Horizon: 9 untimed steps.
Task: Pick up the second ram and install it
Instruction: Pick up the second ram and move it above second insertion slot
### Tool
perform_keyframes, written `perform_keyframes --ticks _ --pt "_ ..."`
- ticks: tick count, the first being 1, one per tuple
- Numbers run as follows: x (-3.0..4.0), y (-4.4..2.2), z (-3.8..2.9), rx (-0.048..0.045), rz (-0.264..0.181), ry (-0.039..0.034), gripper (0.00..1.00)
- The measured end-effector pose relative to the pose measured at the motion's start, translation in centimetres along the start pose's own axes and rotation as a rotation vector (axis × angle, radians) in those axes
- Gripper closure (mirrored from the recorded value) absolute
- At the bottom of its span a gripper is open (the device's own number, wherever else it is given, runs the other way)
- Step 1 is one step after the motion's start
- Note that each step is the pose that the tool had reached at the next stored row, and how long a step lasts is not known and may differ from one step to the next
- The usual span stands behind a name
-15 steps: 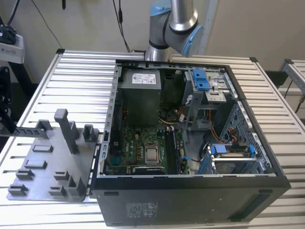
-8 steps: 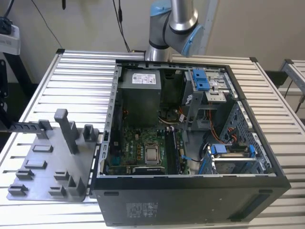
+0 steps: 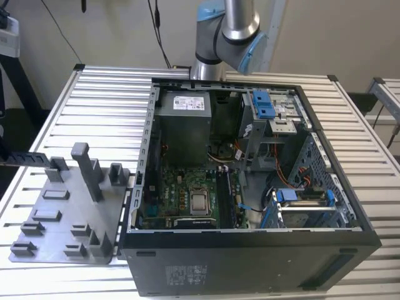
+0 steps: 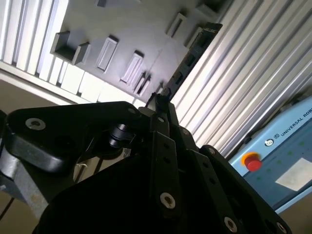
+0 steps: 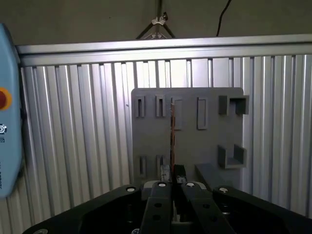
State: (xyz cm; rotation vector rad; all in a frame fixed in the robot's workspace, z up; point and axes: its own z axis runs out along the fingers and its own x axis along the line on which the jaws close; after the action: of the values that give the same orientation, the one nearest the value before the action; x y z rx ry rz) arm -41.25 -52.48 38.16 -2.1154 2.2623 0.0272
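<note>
First wrist view, tool (image 5: pixel 173 171) clamped on second ram (image 5: pixel 171 131) – edge-on, over grey tray (image 5: pixel 209 141)

Bright ribbed metal table (image 3: pixel 94 106) with matt parts.
Matt black metal case (image 3: pixel 250 265); beside it, a smooth grey plastic tray (image 3: pixel 62 212). Claw (image 5: pixel 172 169) matt black; second ram (image 4: pixel 195 48) dull and dark.

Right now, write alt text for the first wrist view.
The pincer is shut on the second ram, seen edge-on as a thin strip, with the grey tray behind it on the ribbed metal table. A blue pendant with a red button is nearby.
</note>
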Motion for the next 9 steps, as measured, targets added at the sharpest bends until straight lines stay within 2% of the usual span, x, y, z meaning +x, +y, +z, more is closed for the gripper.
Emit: perform_keyframes --ticks 9 --pt "-0.08 -0.02 -1.75 0.0000 0.000 0.0000 0.86"
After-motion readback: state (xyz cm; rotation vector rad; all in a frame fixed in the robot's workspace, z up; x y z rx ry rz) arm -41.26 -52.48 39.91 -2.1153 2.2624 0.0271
